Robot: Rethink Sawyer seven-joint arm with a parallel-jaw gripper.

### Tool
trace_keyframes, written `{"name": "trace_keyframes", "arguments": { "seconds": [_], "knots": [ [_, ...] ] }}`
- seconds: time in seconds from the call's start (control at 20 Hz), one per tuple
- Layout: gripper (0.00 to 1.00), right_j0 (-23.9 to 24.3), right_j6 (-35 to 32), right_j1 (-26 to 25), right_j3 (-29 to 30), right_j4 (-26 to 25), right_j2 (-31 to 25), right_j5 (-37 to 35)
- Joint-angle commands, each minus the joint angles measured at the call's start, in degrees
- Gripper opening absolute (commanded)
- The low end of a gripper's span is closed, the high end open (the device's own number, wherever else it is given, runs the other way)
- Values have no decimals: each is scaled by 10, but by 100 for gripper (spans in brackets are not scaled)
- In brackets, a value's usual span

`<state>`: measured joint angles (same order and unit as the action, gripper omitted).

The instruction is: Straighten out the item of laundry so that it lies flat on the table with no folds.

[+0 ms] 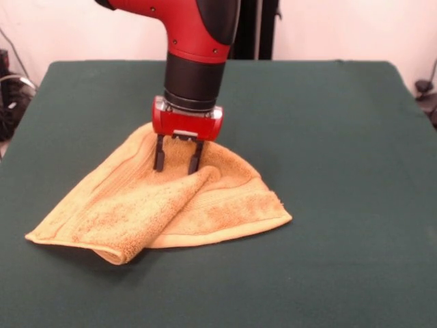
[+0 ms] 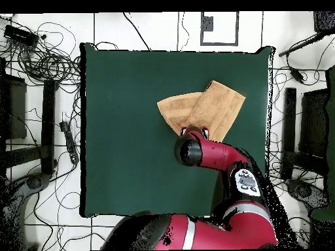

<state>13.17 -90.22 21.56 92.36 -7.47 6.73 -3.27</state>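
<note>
The item of laundry (image 1: 171,205) is a yellow-orange terry towel lying folded on the dark green table (image 1: 341,137). One flap is doubled over diagonally and ends in a rolled corner at the front. In the overhead view the item of laundry (image 2: 209,108) shows as two overlapping panels. My gripper (image 1: 177,164) stands upright over the towel's rear part, its two black fingers spread apart and their tips touching or nearly touching the cloth just behind the folded flap. Nothing is held between them. From overhead, the arm's wrist hides part of the gripper.
The table's green cloth (image 2: 131,144) stretches wide around the towel on every side. Cables and stands (image 2: 39,59) lie on the floor beyond the table's edges.
</note>
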Motion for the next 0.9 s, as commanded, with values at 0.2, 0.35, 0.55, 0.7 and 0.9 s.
{"name": "trace_keyframes", "arguments": {
  "seconds": [0.2, 0.35, 0.55, 0.7, 0.9],
  "knots": [
    [100, -18, -53, -75, 78, -15, -61, -105],
    [100, -31, -70, -73, 76, -12, -47, -77],
    [100, -4, -81, -72, 89, -34, -75, 15],
    [100, 8, -80, -71, 92, -34, -87, 20],
    [100, 7, -76, -71, 94, -36, -88, 21]
  ]
}}
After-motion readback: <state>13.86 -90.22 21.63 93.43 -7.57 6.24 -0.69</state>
